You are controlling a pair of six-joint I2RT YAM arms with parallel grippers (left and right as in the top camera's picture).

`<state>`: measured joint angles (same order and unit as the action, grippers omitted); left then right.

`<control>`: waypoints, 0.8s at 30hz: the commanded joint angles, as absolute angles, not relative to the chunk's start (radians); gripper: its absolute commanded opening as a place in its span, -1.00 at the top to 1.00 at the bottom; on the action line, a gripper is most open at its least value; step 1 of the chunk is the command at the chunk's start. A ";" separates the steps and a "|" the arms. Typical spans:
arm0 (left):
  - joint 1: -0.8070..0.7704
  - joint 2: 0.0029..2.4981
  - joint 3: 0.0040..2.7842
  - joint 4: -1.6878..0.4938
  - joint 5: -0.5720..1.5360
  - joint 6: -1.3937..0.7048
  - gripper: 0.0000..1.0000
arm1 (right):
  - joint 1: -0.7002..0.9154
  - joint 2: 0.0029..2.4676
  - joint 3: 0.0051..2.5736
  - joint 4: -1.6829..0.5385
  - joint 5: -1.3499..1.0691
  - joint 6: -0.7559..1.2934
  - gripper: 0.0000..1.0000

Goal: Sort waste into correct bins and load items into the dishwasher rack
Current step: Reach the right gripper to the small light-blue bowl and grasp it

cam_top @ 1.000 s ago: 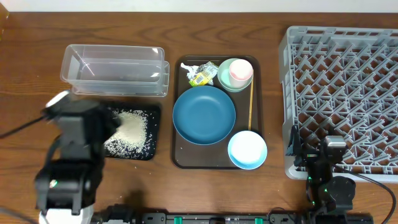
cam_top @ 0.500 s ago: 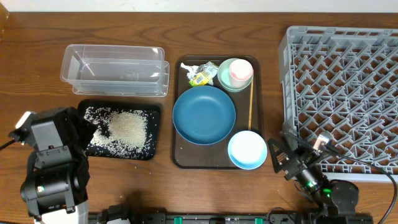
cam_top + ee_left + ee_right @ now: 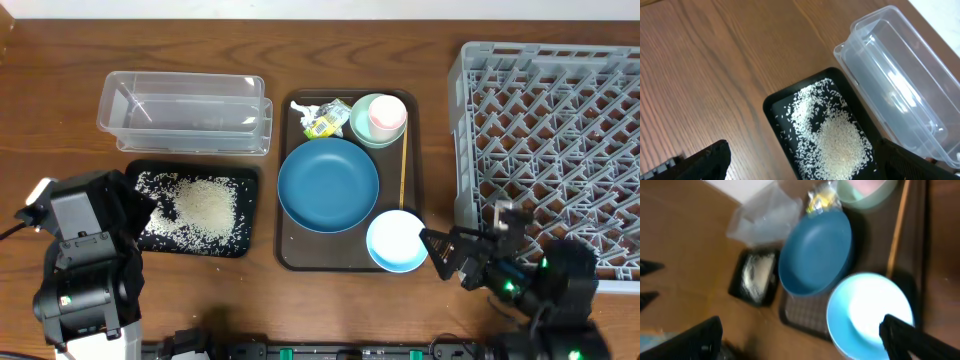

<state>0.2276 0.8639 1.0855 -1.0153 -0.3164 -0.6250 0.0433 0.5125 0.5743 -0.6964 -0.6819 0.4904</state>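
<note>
Wooden table (image 3: 60, 120): rice (image 3: 205, 208) lies heaped in the black tray (image 3: 190, 166), beside the tub (image 3: 185, 112). Dish (image 3: 328, 184), bowl (image 3: 398, 241), cup (image 3: 380, 118), wrapper (image 3: 323, 120) and stick (image 3: 403, 170) sit on the brown tray (image 3: 290, 255), left of the rack (image 3: 550, 130). The left gripper (image 3: 802, 155), jaws spread, hangs by the black tray. The right gripper (image 3: 437, 253), also spread, is just beside the bowl.

right wrist view: blurred | rack (image 3: 545, 140): cropped at right edge | clear tub (image 3: 900, 80): wholly in view
</note>
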 commanded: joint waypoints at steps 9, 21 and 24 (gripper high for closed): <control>0.233 0.863 1.098 -1.017 -0.324 -0.626 -0.87 | 0.507 1.071 0.970 -1.084 -0.252 0.256 -0.99; 0.233 0.863 1.098 -1.017 -0.324 -0.627 -0.87 | 0.781 1.501 0.968 -0.976 0.025 0.461 -0.99; 0.233 0.863 1.098 -1.017 -0.324 -0.626 -0.87 | 0.781 1.608 0.968 -0.907 0.025 0.459 -0.99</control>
<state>0.2283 0.8639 1.0855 -1.0145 -0.3168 -0.6250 0.7712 1.5414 0.9546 -0.9302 -0.0185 0.4335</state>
